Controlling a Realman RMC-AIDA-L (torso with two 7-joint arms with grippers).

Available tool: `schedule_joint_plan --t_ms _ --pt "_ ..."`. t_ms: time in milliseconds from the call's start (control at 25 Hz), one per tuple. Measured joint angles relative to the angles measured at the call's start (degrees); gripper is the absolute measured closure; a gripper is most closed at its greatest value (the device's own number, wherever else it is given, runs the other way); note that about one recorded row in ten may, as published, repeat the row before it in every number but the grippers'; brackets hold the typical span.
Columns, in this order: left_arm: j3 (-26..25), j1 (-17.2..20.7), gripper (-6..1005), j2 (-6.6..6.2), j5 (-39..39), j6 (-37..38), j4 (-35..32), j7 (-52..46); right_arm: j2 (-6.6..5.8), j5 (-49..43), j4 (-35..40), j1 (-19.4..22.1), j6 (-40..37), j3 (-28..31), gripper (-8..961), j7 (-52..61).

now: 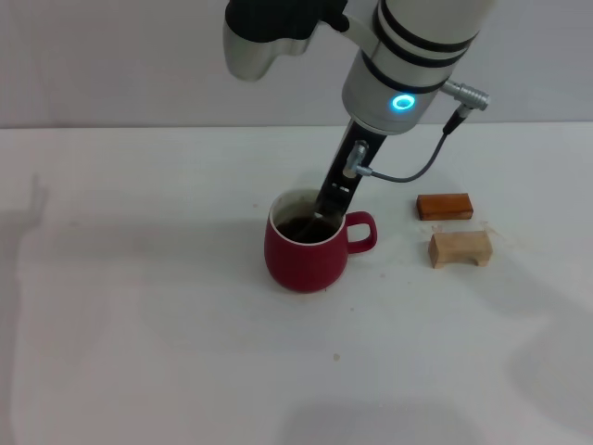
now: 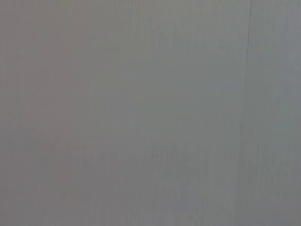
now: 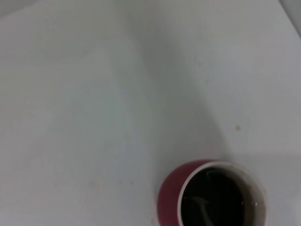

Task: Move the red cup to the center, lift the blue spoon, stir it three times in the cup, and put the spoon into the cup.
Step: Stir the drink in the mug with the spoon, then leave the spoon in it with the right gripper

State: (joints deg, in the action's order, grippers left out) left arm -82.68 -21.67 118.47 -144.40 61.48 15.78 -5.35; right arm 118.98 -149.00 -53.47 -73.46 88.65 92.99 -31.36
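The red cup [image 1: 304, 252] stands at the middle of the white table, its handle toward my right, with dark liquid inside. It also shows in the right wrist view [image 3: 211, 197]. My right gripper [image 1: 326, 211] reaches steeply down from above to the cup's mouth, its tips just over the liquid. A thin grey piece of the blue spoon [image 1: 317, 221] runs from the tips into the liquid, and a pale curve of it shows under the surface [image 3: 201, 203]. The spoon's light-blue handle is hidden by the gripper. My left gripper is out of view.
A brown wooden block [image 1: 444, 206] and a pale wooden arch block [image 1: 460, 248] lie to the right of the cup, close to its handle. A grey cable [image 1: 412, 171] hangs off the right wrist. The left wrist view shows only a plain grey surface.
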Motion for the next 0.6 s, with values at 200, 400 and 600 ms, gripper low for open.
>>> schedule_joint_plan --t_ms 200,400,600 --pt "0.2 -0.2 157 0.07 0.0 -0.1 0.1 -0.5 -0.07 -0.2 3.2 -0.5 -4.2 0.0 794 0.0" --pt "0.3 -0.3 157 0.14 0.0 -0.1 0.2 -0.5 -0.24 -2.2 5.5 -1.1 -5.8 0.1 794 0.0" --pt "0.3 -0.4 157 0.18 0.0 -0.1 -0.1 -0.6 -0.38 -4.2 5.7 -1.7 -4.5 0.4 794 -0.1"
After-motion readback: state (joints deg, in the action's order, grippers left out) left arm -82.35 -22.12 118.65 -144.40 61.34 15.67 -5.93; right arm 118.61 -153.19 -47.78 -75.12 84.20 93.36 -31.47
